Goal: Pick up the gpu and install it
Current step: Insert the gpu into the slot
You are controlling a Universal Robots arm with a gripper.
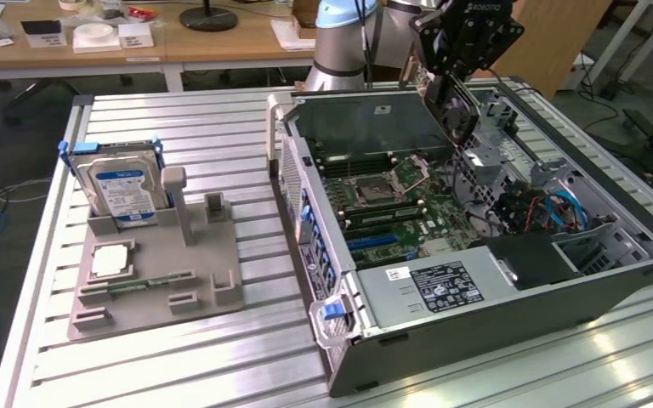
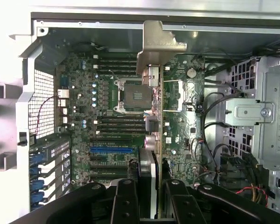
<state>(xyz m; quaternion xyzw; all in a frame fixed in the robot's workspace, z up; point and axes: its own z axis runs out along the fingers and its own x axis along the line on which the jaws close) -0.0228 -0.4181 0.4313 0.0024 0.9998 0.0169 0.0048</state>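
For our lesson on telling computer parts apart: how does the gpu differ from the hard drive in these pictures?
The gpu is a thin dark card with a silver bracket; the hard drive is boxy with a blue-white label. The gpu hangs in the claw over the open computer case; the hard drive stands in the grey holder on the table. Both are upright.

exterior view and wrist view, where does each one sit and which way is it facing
Exterior view: off the arm, raised, looking down slantwise across the table at the open computer case; shows the arm and pincer.
Wrist view: on the wrist, looking along the pincer into the case at the motherboard; shows the pincer's fingers clamping the gpu.
Shared: case, motherboard, gpu, pincer.
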